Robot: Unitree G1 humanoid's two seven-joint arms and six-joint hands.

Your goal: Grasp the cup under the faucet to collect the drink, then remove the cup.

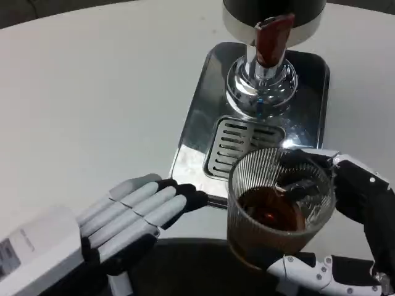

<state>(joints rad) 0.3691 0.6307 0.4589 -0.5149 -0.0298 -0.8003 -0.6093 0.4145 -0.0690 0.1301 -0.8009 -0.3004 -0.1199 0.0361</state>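
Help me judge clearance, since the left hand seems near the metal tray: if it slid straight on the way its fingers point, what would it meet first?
Hard to say for sure: the left hand points right and slightly away, fingertips above the drip tray's edge. How far above is unclear; it might pass over toward the cup.

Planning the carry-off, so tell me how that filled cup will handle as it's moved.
The cup looks like ribbed clear glass, so probably rigid and breakable if knocked against the tray. Dark drink fills its lower part, so it is likely bottom-heavy but may slosh if tilted. The ribs probably help the right hand hold it, though wet glass could slip.
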